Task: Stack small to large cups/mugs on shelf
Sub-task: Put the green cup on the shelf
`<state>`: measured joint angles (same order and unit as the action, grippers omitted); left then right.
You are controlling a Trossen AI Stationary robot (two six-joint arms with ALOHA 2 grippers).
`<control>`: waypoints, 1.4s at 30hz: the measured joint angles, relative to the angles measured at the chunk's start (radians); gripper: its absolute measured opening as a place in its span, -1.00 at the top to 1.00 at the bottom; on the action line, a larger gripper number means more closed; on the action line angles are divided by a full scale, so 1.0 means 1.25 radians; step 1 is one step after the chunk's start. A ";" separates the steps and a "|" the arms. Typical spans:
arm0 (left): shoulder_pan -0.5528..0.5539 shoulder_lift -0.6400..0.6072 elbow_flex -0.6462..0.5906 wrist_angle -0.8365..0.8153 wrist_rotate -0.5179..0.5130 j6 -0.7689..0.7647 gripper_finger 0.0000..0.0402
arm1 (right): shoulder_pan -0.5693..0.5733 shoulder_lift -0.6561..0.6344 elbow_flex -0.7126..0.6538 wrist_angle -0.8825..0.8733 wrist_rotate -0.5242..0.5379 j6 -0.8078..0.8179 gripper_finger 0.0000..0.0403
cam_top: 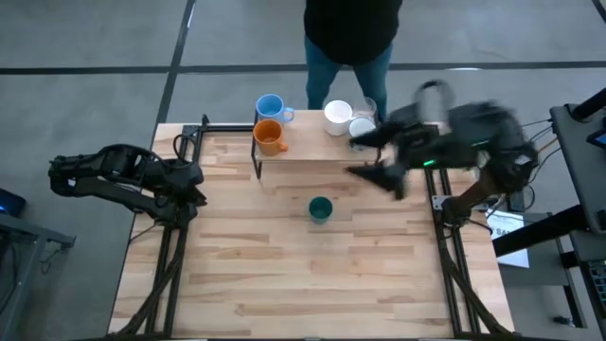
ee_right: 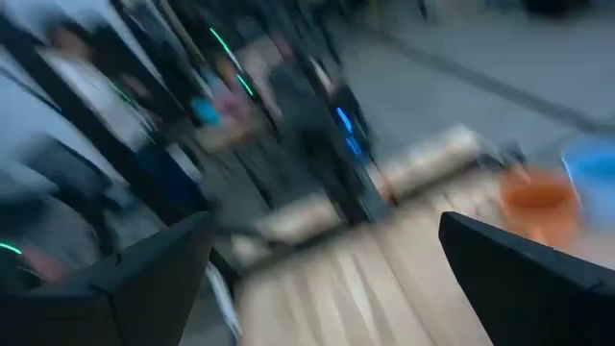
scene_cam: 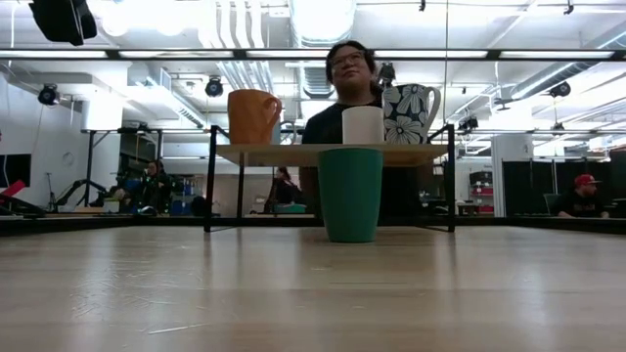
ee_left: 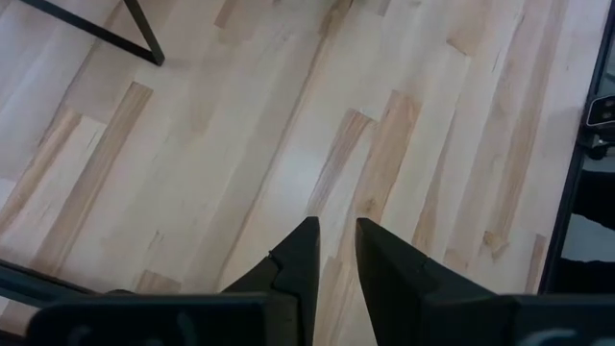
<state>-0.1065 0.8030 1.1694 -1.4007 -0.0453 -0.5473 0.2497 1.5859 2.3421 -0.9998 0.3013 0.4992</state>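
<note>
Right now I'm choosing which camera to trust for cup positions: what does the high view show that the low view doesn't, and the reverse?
Only the high view shows both arms: the left gripper waits at the table's left edge, and the right gripper, open, is by the shelf's right end. It also shows the blue mug.

Only the low view shows the floral pattern on one mug.

Both show the orange mug, white mug, green cup and the person.
</note>
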 joint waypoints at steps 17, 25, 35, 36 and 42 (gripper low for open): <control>0.000 -0.007 0.000 -0.001 0.001 -0.015 0.72 | 0.102 -0.141 0.002 0.393 0.068 -0.279 -0.99; 0.000 -0.007 -0.001 -0.001 -0.012 -0.008 0.72 | 0.102 -0.148 0.001 0.388 0.092 -0.255 -0.99; 0.000 -0.006 -0.002 -0.001 -0.012 0.008 0.72 | 0.102 -0.142 0.001 0.398 0.244 -0.199 -0.99; 0.000 -0.006 -0.002 -0.001 -0.012 0.005 0.72 | 0.102 -0.142 0.001 0.406 0.259 -0.167 -0.99; 0.000 -0.010 -0.002 -0.001 -0.012 0.010 0.72 | 0.102 -0.143 0.001 0.427 0.206 0.009 -0.99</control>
<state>-0.1064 0.7904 1.1667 -1.4017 -0.0605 -0.5350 0.3775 1.4067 2.3436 -0.4656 0.5582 0.5100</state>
